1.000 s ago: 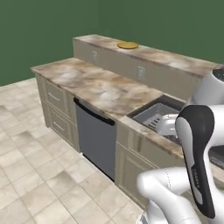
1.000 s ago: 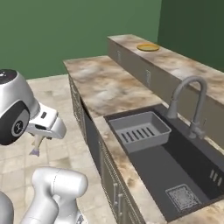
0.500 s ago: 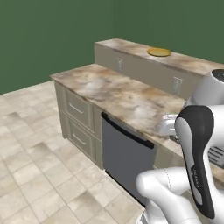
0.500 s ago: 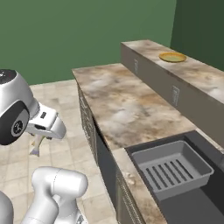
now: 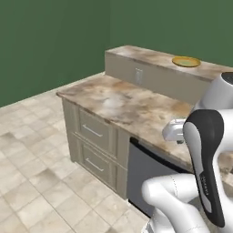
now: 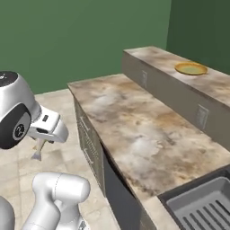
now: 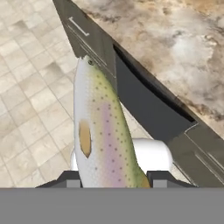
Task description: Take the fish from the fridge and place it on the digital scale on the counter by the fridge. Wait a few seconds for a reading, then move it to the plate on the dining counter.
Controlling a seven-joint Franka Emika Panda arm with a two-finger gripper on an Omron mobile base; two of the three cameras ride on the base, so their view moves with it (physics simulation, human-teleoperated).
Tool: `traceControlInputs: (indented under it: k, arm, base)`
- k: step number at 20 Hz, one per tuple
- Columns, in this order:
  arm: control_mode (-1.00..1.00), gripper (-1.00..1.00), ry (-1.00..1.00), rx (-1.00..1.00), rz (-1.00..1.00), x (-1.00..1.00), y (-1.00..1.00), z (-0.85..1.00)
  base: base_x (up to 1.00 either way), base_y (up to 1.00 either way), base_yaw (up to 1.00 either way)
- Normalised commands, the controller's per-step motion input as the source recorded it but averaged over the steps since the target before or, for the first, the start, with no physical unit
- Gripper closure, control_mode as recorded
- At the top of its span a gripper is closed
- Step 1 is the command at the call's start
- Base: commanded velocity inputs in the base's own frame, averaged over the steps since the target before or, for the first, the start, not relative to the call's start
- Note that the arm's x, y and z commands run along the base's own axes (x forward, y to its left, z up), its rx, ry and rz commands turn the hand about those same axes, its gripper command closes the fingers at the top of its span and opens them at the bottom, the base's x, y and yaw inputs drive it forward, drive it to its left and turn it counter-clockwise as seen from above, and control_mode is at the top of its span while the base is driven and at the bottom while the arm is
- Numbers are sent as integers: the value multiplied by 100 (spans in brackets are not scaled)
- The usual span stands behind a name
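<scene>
Left base: plate (image 5: 186,61) on raised dining counter (image 5: 150,57) beyond counter (image 5: 123,102) | Right base: fish (image 6: 39,148) hangs under gripper (image 6: 42,140), over floor | Hand: jaws clamped on fish (image 7: 98,131), tail pointing away, dishwasher (image 7: 148,107) beyond.

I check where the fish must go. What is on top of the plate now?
The plate on the dining counter carries nothing visible. The fish hangs in the gripper.

Fish (image 7: 98,131): slender, silvery with pink flank band and dark speckles, clamped at its mid-body, body extending away over the tiled floor. Plate (image 5: 186,61): round, golden-yellow, lying flat on the raised dining counter (image 5: 145,57), far right.
</scene>
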Motion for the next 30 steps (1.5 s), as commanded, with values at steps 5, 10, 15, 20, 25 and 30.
traceControlInputs:
  k: [5,10,15,20,25,30]
  arm:
    - [100,100,0,0,0,0,0,0]
    - [100,100,0,0,0,0,0,0]
    - [100,100,0,0,0,0,0,0]
    - [100,100,0,0,0,0,0,0]
    - [100,100,0,0,0,0,0,0]
    - [100,100,0,0,0,0,0,0]
  base:
    - [83,100,-50]
    - [77,100,-51]
    - [11,100,-29]
    - [-22,100,-2]
    - [-14,100,0]
    - [40,100,-13]
